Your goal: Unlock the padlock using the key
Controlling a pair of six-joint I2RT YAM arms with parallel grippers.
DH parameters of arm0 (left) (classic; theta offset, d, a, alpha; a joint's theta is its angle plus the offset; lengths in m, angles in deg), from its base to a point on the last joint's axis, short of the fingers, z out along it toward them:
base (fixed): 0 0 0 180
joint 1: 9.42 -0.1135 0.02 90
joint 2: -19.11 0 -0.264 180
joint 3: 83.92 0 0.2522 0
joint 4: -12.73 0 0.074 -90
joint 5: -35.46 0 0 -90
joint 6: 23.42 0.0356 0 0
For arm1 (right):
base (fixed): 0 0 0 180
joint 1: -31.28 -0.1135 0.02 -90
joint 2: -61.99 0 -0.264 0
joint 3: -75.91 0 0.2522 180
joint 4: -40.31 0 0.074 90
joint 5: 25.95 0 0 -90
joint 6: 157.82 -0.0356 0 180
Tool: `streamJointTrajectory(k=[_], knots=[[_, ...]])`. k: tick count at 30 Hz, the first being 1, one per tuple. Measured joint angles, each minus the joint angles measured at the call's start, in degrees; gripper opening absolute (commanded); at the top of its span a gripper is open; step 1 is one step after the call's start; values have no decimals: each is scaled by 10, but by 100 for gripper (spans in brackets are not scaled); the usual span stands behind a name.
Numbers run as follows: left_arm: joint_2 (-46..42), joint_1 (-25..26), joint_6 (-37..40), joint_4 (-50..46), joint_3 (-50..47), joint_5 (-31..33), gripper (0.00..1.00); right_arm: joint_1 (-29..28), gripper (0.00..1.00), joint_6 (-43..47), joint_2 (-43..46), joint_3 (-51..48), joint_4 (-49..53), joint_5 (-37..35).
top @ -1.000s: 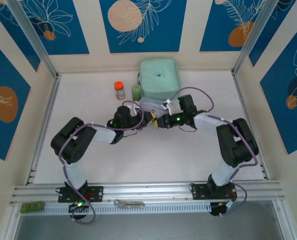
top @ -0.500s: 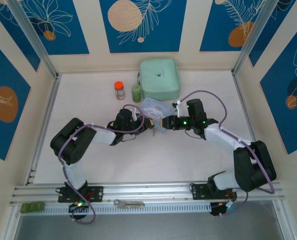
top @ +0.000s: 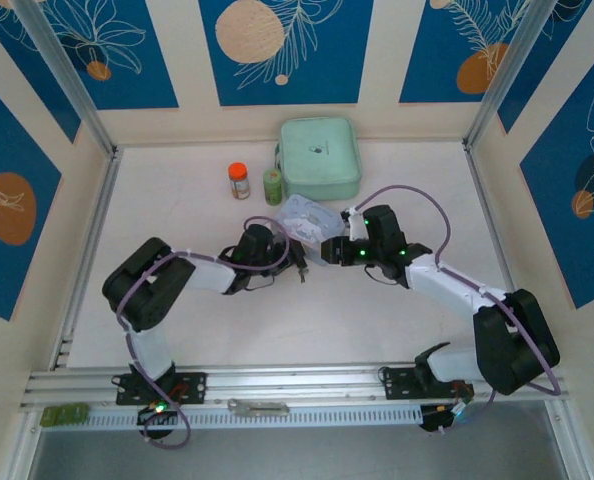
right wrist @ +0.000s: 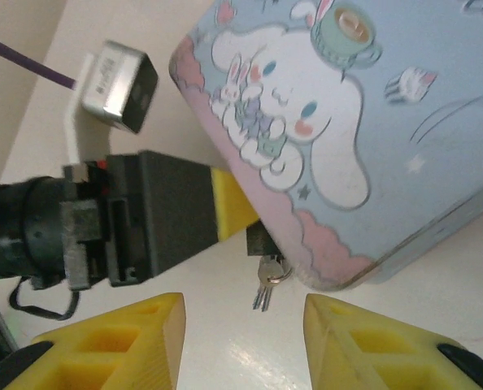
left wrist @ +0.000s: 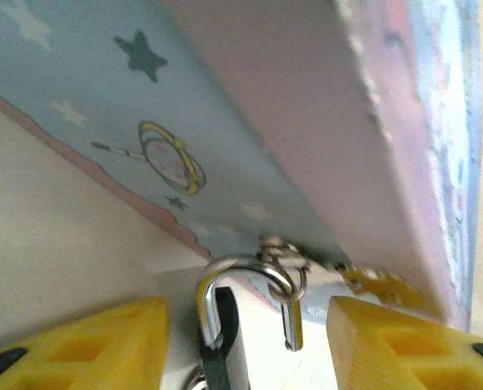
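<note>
The padlock [left wrist: 219,337] has a dark body and a silver shackle, which hooks through the small ring on the pale blue tin [left wrist: 225,122]. The shackle's short end hangs free of the body. My left gripper [left wrist: 248,325] is open, and its yellow fingers [left wrist: 87,345] flank the padlock without touching it. In the right wrist view the key [right wrist: 263,291] dangles on a ring below the padlock body [right wrist: 260,239] at the tin's [right wrist: 339,122] edge. My right gripper [right wrist: 241,310] is open just short of the key. From above, both grippers [top: 295,258] [top: 327,250] face each other across a gap at the tin's near end.
A mint green case [top: 319,158] lies at the back. To its left stand an orange-capped jar [top: 239,180] and a small green jar [top: 273,185]. A metal tool [top: 257,407] lies on the front rail.
My right arm's elbow has swung out to the right, and its gripper has drawn back a little from the tin. My left gripper has moved lower and a little nearer, and more of the tin now shows.
</note>
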Motion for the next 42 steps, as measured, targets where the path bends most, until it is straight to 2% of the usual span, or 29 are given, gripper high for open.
streamJointTrajectory(k=[4,8,16,22,31,35,42], knots=[[-56,-10,-5,-19,-36,13,74,-44,46,11,0,16,27,-45],[-120,-43,-3,-52,-63,24,74,-97,46,23,-10,42,56,-101],[-174,-137,11,-81,-64,48,74,-204,47,42,-171,187,132,-239],[-168,-146,7,-54,-70,53,74,-230,52,39,-278,281,215,-343],[-147,-146,-6,-35,-82,53,74,-237,51,35,-333,310,270,-411],[-147,-146,-6,-29,-82,53,74,-237,45,35,-355,310,270,-425],[-147,-146,-6,-27,-82,53,74,-239,24,50,-364,310,253,-443]])
